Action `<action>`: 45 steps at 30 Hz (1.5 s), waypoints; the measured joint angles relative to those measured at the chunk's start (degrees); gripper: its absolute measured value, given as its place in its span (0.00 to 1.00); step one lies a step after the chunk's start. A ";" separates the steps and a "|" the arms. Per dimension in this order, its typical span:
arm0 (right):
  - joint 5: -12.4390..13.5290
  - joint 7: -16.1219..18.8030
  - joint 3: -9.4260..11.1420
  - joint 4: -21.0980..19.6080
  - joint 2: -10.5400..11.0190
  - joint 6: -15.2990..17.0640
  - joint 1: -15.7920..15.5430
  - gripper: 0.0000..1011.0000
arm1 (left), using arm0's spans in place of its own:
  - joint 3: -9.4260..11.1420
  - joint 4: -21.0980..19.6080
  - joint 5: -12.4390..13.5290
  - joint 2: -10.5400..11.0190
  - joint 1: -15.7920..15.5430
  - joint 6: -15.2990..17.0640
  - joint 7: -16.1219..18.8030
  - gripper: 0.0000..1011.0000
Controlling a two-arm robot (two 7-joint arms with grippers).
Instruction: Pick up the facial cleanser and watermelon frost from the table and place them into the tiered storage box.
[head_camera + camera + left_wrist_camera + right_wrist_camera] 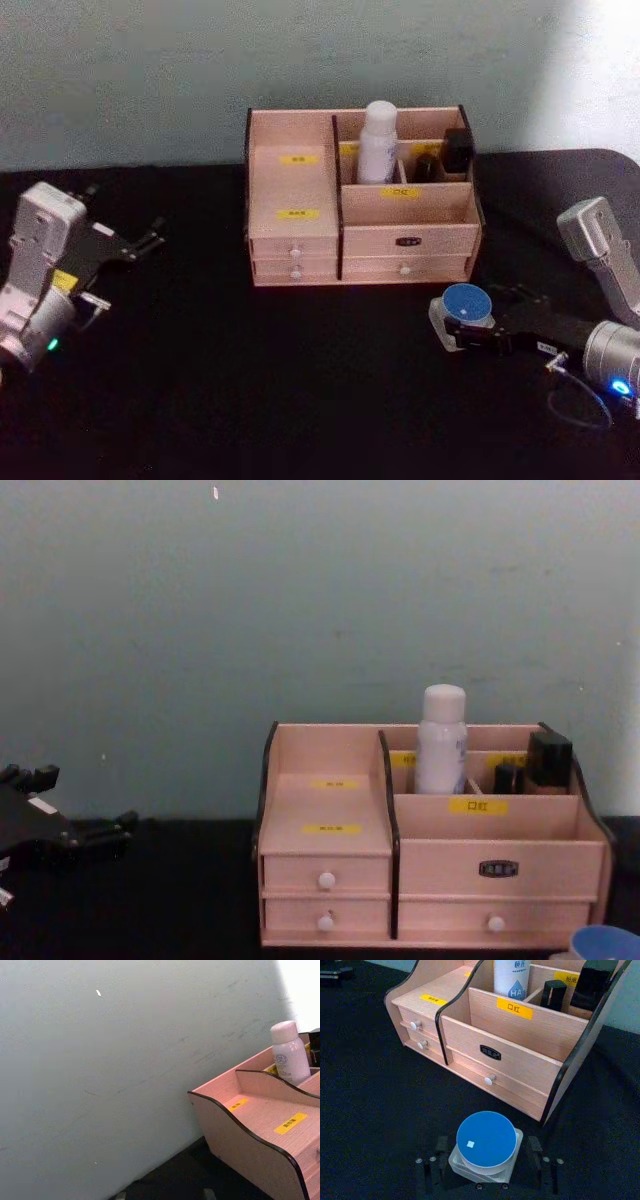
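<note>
The facial cleanser [378, 140], a white bottle, stands upright in a rear compartment of the tiered storage box [300, 240], a pale wooden organiser with yellow labels and white-knobbed drawers. The watermelon frost [466, 305] is a clear jar with a round blue lid, in front of the box's right end. My right gripper [466, 322] reaches in from the right and is open around it; in the right wrist view the fingers [442, 1160] stand clear of the jar [486, 1140] on both sides. My left gripper [150, 238] stays open at the far left, well away from the box.
Black cosmetic items [457, 150] fill the box's rear right compartments beside the bottle. The front right compartment [520, 1035] and the stepped left section [295, 185] hold nothing. A black cloth [250, 380] covers the table, and a pale wall stands close behind the box.
</note>
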 joint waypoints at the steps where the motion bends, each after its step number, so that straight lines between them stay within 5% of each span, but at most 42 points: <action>1: -0.01 0.01 -0.03 0.05 -0.02 0.01 0.04 0.99 | 0.00 0.00 0.00 0.00 0.00 0.00 0.00 0.99; 24: -0.29 0.06 -0.14 0.14 0.00 -0.28 0.13 0.98 | 0.00 0.00 0.00 0.00 0.00 0.00 0.00 0.99; 35: -0.24 0.05 -0.08 0.09 0.00 -0.26 0.09 0.71 | 0.00 0.00 0.00 0.00 0.00 0.00 0.00 0.99; 45: -0.20 0.05 -0.08 0.08 0.00 -0.22 0.09 0.70 | 0.00 0.00 0.00 0.00 0.00 0.00 0.00 0.99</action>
